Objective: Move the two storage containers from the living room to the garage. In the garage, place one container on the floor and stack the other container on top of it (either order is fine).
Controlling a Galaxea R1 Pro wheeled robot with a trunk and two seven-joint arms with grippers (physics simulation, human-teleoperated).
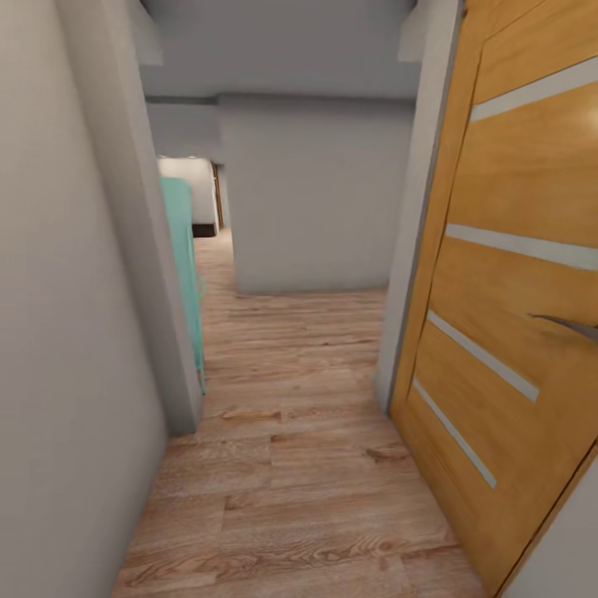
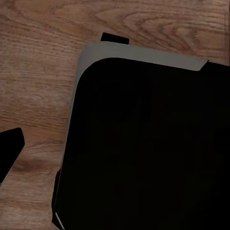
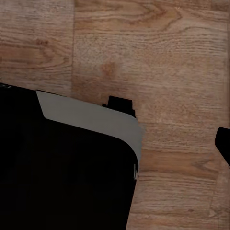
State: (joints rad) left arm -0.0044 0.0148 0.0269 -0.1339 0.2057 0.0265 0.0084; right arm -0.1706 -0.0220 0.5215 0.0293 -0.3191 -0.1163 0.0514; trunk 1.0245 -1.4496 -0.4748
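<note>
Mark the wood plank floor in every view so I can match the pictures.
Head view: wood plank floor runs up the middle of the hallway, between the grey wall and the wooden door.
Left wrist view: planks beside the black grey-rimmed body.
Right wrist view: planks past the same body.
Shared landmark: the plank grain.

A light wood plank floor (image 3: 158,57) seen from close above, its grain running in long streaks with seams between the boards. A large black body (image 3: 62,177) with a rounded corner covers the lower part nearest the camera; a pale grey band (image 3: 91,117) runs along its edge. A small black tab (image 3: 120,104) juts out past that band onto the wood. At the far edge of the frame, a dark tip (image 3: 224,143) intrudes, too cropped to identify.
</note>
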